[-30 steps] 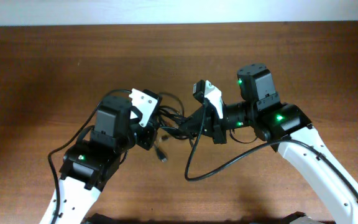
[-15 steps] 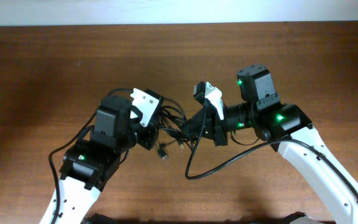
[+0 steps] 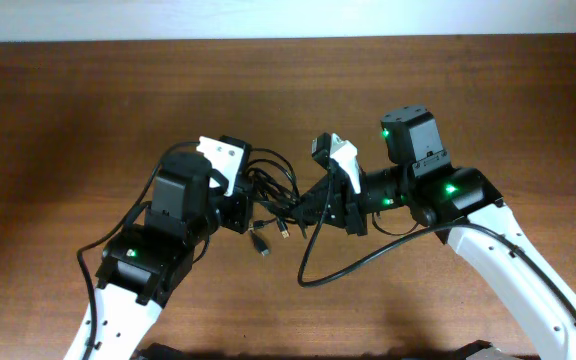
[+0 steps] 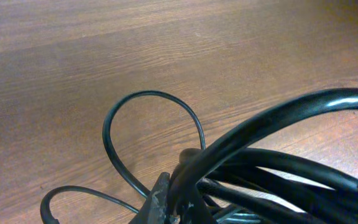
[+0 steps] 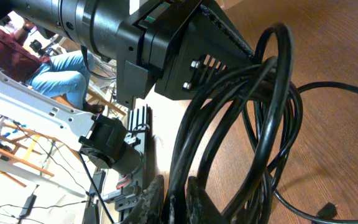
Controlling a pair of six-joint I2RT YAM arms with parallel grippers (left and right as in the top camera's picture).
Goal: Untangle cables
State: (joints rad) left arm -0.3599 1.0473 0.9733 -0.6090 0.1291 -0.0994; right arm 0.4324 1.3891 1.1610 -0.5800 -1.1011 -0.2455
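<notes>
Cables (image 3: 274, 196) sit in one bundle between the two grippers, with the long axis running left–right above the bench (image 3: 78, 110) and plug ends (image 3: 261, 243) trailing toward the robot's side. Left gripper (image 3: 246, 203) and right gripper (image 3: 311, 207) each appear to have jaws clenched on the bundle, one at either end and equally near. Separation therefore likely calls for a pull apart along that axis.

Robotics lab or workshop, by the look of it. Wooden table (image 3: 88, 100) with a left arm (image 3: 153, 250) and right arm (image 3: 498, 250) mounted. Behind, the right wrist view shows a perforated metal frame (image 5: 23, 99), loose wires (image 5: 17, 177) and a person in jeans (image 5: 58, 74).
</notes>
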